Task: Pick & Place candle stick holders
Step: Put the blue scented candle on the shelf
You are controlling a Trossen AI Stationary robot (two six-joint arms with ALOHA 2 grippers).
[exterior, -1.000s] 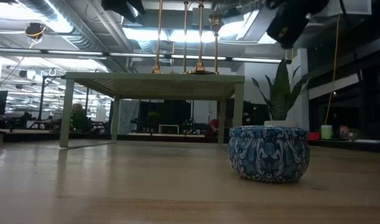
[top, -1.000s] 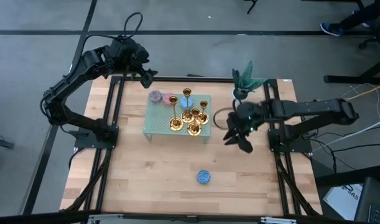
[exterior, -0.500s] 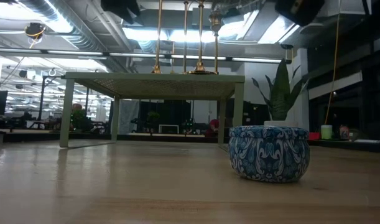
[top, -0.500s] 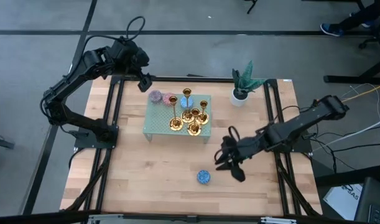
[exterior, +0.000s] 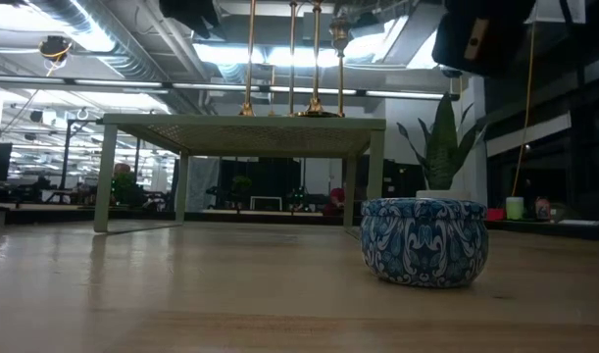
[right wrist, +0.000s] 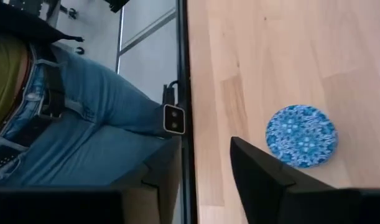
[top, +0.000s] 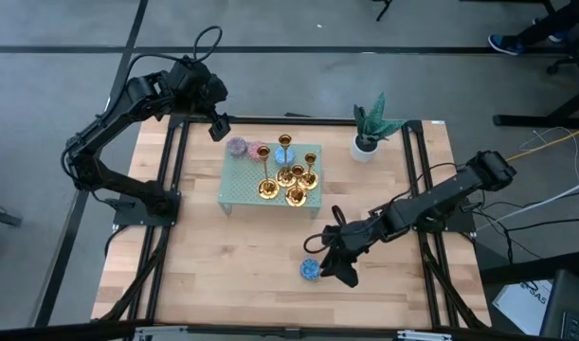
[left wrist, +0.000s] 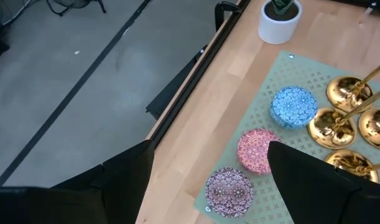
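Several shiny gold candle stick holders (top: 287,180) stand on their round bases on a pale green mesh stand (top: 237,189) at the table's middle; they also show in the left wrist view (left wrist: 351,118) and as thin stems in the low view (exterior: 292,59). My left gripper (top: 218,126) is open and empty, above the stand's far left corner. My right gripper (top: 334,260) is open and empty, just right of a blue patterned candle (top: 311,270) that rests on the bare table near the front edge.
Purple-grey (left wrist: 229,190), pink (left wrist: 258,149) and blue (left wrist: 293,106) candles sit along the stand's far edge. A potted plant (top: 368,133) stands at the far right. A person in jeans (right wrist: 84,106) stands beyond the table's edge. Bare wood lies at the near left.
My right gripper has swept from the table's right side, near the plant, toward the near edge and leftward, coming down beside the blue candle on the table. The candle and the candle stick holders have stayed where they were.
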